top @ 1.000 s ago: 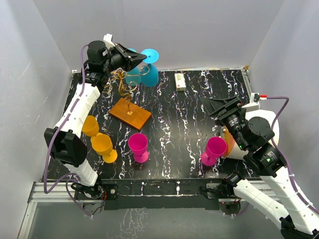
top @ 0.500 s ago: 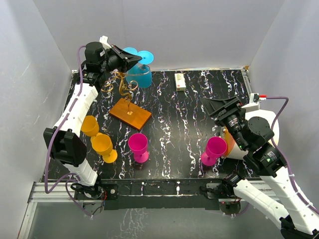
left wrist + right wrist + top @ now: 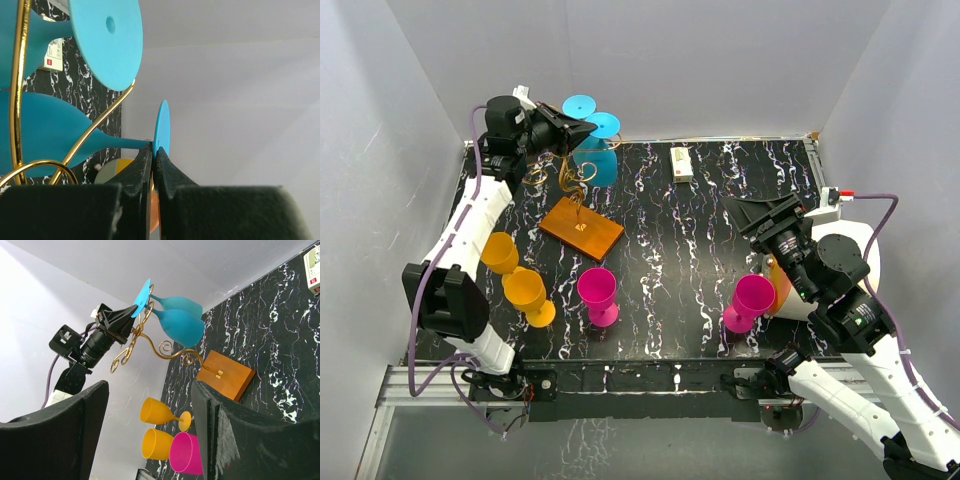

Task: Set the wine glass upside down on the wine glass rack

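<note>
One blue wine glass sits upside down at the wine glass rack near the desk's far left corner. The left gripper is clamped on its foot, beside a second blue glass. The right gripper holds its fingers apart, empty.

a black surface veined with white marbling fills the middle of the overhead view, and its far edge meets the back wall. plain, matte, pale grey-white panels close it in on three sides: the back wall, the left wall and the right wall. a silver metal rail runs along the near edge, and below it lies a dull grey floor with a slight sheen. the light is soft and even, casting only faint shadows on the marbling.
</note>
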You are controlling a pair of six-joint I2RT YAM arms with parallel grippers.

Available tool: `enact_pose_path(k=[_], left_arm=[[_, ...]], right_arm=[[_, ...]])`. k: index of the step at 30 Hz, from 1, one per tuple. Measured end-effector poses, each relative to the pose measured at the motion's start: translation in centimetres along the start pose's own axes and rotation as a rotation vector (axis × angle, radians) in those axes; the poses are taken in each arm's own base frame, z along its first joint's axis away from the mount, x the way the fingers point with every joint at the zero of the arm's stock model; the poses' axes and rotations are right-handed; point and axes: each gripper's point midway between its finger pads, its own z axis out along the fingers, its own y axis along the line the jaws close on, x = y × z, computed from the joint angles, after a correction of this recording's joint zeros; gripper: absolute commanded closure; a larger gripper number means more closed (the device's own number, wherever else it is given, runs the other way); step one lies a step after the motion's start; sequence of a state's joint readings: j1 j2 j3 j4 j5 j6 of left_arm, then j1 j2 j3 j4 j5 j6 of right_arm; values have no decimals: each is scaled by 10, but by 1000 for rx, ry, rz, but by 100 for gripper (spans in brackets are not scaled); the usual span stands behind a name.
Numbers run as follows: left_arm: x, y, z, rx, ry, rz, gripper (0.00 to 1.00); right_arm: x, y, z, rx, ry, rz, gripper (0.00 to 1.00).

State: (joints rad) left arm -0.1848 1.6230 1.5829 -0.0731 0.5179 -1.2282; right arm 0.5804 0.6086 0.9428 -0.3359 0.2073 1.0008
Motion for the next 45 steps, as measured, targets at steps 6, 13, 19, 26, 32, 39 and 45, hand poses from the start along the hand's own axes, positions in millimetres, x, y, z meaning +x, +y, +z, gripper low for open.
enact_pose_path(k=[6,13,19,26,32,39,45], left_arm=[[-1,-6,-5,23,-2,-4,100],[4,-17,-20,44,12,27,100],[20,-16,-31,55,69,39,100],[31,-15,-35,69,127,64,100],[32,-16,-37,74,140,87,100],[33,-31,-35,100,148,125,100],[45,-33,-19,100,179,139,100]], right_arm=[[2,0,0,-3,10,-1,36],[3,1,0,-5,16,-1,36],[3,0,0,-4,17,1,36],[5,-1,2,2,21,1,36],[5,-1,2,5,22,2,36],[5,-1,2,5,21,4,36],[5,-1,2,5,20,4,36]])
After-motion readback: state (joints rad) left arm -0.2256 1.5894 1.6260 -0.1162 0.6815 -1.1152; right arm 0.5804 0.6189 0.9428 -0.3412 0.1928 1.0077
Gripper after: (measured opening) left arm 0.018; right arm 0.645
